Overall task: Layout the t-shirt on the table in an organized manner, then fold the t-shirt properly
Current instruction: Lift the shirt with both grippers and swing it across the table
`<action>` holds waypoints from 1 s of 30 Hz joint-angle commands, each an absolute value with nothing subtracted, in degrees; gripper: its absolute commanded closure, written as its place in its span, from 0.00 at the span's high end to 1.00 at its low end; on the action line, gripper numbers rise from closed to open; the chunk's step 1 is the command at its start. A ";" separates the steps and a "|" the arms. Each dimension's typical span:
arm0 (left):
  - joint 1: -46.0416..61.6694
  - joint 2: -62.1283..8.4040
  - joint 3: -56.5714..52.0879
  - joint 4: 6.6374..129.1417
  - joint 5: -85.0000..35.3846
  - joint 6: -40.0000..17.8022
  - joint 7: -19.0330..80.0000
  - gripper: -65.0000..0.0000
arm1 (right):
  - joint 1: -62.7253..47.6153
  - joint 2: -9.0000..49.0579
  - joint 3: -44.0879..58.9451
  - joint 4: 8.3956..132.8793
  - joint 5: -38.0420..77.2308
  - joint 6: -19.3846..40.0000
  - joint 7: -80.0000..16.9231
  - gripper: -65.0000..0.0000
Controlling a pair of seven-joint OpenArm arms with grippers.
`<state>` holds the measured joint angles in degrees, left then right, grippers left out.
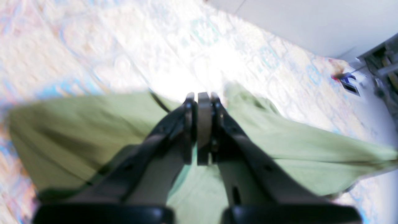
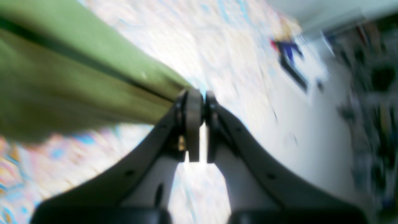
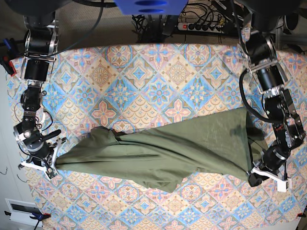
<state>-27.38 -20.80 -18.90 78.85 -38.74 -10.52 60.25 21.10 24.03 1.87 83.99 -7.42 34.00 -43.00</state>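
In the left wrist view, we see our left gripper point(image 1: 203, 105) clenched, its dark fingers point(image 1: 189, 124) pressed together around a fold of the olive-green t-shirt point(image 1: 93, 133). The cloth spreads to both sides beneath the fingers, over the tile-print table point(image 1: 124, 46), which is blurred and washed out by glare.

In the right wrist view, our right gripper point(image 2: 196, 105) is also clenched on the t-shirt point(image 2: 62, 77). The fabric runs taut from the fingertips toward the upper left corner, lifted above the patterned table point(image 2: 217, 46). The picture is heavily blurred, so we cannot tell which part of the garment is pinched.

In the base view, the t-shirt point(image 3: 158, 151) lies stretched across the near half of the table point(image 3: 144, 76), drawn into a long band between the two arms. Our right gripper point(image 3: 52, 165) holds its narrow end at the view's left, and our left gripper point(image 3: 256, 173) holds the wider end at the view's right. The middle of the cloth is rumpled, with a fold hanging toward the near edge.
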 commanded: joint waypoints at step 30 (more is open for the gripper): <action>-58.33 -37.93 -6.73 66.33 -56.66 -19.56 61.32 0.00 | 35.47 27.47 18.24 87.16 1.80 33.19 -46.02 0.02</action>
<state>-58.02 -38.30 -7.33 66.37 -57.43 -19.18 60.14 33.52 26.26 17.96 85.91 1.30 32.91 -47.90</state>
